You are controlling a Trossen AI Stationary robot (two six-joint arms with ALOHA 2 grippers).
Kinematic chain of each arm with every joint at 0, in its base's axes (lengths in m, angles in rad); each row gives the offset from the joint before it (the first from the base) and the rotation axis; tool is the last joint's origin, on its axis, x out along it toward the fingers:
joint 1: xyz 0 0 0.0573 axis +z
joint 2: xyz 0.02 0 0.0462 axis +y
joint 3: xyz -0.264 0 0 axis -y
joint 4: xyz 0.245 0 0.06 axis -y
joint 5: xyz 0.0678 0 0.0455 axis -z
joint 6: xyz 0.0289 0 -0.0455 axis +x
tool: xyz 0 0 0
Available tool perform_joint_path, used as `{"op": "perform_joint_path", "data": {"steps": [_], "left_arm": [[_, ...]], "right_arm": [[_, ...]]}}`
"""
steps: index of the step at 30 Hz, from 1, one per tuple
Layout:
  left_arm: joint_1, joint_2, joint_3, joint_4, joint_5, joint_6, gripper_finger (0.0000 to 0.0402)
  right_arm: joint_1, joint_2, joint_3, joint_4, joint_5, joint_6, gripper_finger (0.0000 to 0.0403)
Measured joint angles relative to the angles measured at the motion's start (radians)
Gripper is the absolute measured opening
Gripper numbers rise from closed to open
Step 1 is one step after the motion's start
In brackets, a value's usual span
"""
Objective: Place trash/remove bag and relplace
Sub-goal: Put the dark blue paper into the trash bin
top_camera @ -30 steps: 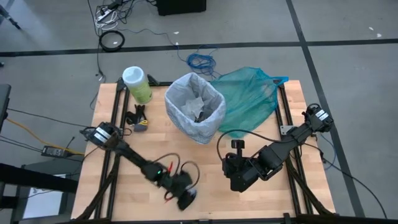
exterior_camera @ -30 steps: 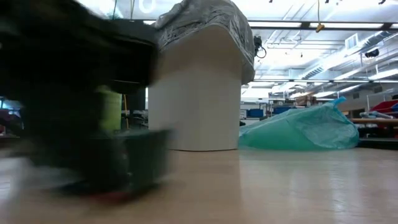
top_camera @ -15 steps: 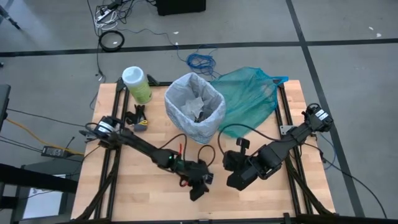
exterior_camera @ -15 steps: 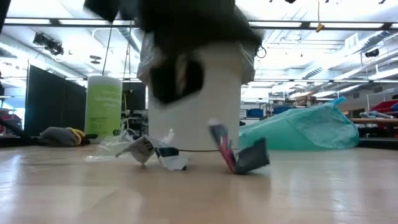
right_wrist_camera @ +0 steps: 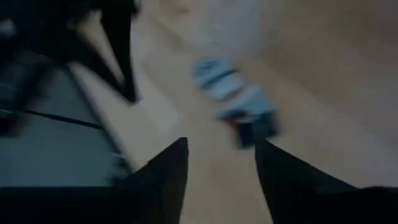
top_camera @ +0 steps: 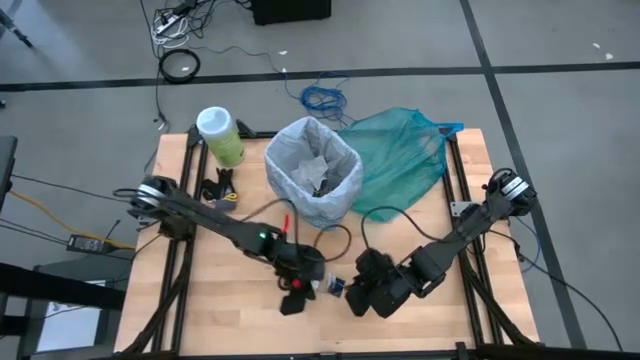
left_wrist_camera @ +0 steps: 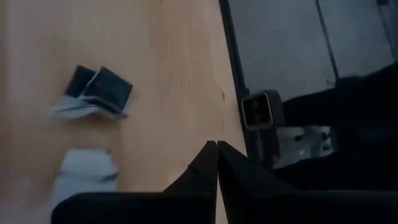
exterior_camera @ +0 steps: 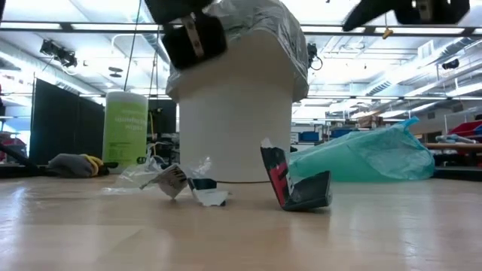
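We are gathering scraps [top_camera: 333, 287] for the bin [top_camera: 313, 172]: right gripper [right_wrist_camera: 216, 163] spread, empty; left gripper [left_wrist_camera: 217, 163] pinched closed, empty; next, straddling one.

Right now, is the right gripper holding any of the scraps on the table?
No: in the right wrist view the right gripper has its fingers spread with bare wood between them, and the dark wrapper scrap lies ahead, untouched.

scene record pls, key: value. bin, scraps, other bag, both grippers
bin: white plastic bin with pale grey crinkly liner, upright, scraps inside
loose scraps: dark shiny wrapper with red edge and crumpled white-and-dark scraps on the wooden table, in front of the bin
other bag: teal-green translucent plastic bag beside the bin
left gripper: shut, empty, near scraps
right gripper: open, empty, facing wrapper
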Motion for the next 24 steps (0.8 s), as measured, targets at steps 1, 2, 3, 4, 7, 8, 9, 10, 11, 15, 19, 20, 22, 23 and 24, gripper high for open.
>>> {"op": "perform_joint_path", "data": {"steps": [1,2,3,4,7,8,9,10,11,15,19,20,22,23,24], "left_arm": [[0.002,-0.033,0.0,-0.037,-0.005,0.026,0.002],[0.003,-0.063,0.0,-0.078,-0.018,0.048,0.002],[0.004,-0.093,0.0,-0.117,-0.027,0.062,0.002],[0.004,-0.124,0.0,-0.149,-0.045,0.079,0.002],[0.002,-0.211,0.0,-0.249,-0.122,0.117,0.002],[0.001,-0.237,0.0,-0.275,-0.145,0.124,0.002],[0.0,-0.262,0.0,-0.305,-0.169,0.127,0.002],[-0.004,-0.282,0.0,-0.331,-0.195,0.127,0.0021],[-0.004,-0.301,0.0,-0.359,-0.215,0.128,0.0021],[-0.005,-0.355,0.0,-0.479,-0.322,0.156,0.0021],[-0.005,-0.408,0.0,-0.577,-0.426,0.179,0.0021],[-0.005,-0.419,0.0,-0.591,-0.449,0.179,0.0021],[-0.005,-0.441,0.0,-0.611,-0.482,0.179,0.0021],[-0.005,-0.452,0.0,-0.62,-0.487,0.176,0.0021],[-0.005,-0.464,0.0,-0.623,-0.49,0.17,0.0021]], "right_arm": [[0.001,0.0,-0.036,0.091,0.003,0.01,0.0191],[0.001,0.0,-0.07,0.161,0.007,0.018,0.0197],[-0.003,0.0,-0.101,0.219,0.008,0.031,0.0201],[-0.01,0.001,-0.127,0.268,0.007,0.041,0.0202],[-0.04,0.002,-0.162,0.291,0.009,0.015,0.0196],[-0.05,0.002,-0.164,0.292,0.009,-0.016,0.0192],[-0.063,0.002,-0.164,0.298,0.009,-0.046,0.0187],[-0.078,0.002,-0.164,0.304,0.009,-0.079,0.0181],[-0.092,0.002,-0.164,0.32,0.007,-0.111,0.0174],[-0.147,0.002,-0.163,0.377,-0.06,-0.25,0.0149],[-0.19,0.032,-0.129,0.351,-0.19,-0.35,0.0129],[-0.201,0.053,-0.104,0.348,-0.23,-0.382,0.0125],[-0.213,0.108,-0.03,0.321,-0.322,-0.45,0.012],[-0.219,0.138,0.018,0.272,-0.362,-0.485,0.0118],[-0.221,0.17,0.076,0.217,-0.398,-0.524,0.0116]]}}
